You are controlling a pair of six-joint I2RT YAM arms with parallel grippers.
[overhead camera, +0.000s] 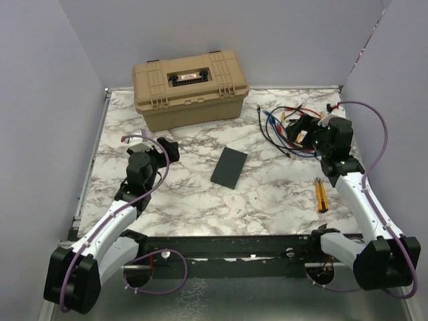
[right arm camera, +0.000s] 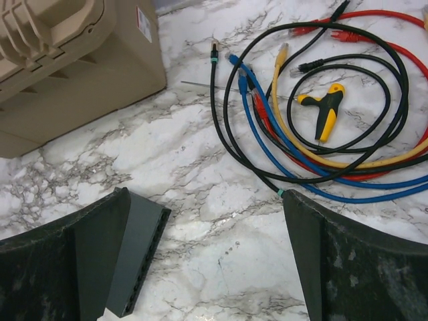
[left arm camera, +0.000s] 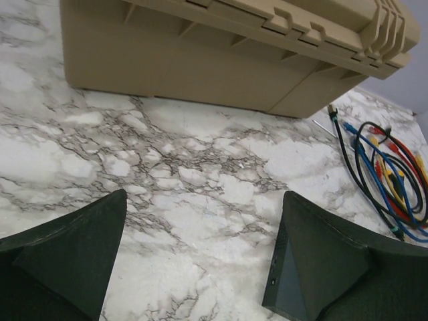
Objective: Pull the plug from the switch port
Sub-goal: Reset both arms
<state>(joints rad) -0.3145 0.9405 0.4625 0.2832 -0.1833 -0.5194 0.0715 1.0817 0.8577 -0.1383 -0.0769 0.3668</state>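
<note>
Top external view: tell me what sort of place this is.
Probably a walled robot test bench set up for network-cable work. Signs: plain panel walls boxing in a marble-patterned table, a tan toolbox, and a tangle of coloured patch cables near a flat black switch.

The white, marble-patterned table carries a large tan toolbox at its far side, lid shut. Near the middle the flat black switch lies apart from everything else. At the far right a loose tangle of cables in black, blue, red and yellow rings a small hand tool. Toward the near right lies a slim yellow-and-black tool, possibly a cutter.
</note>
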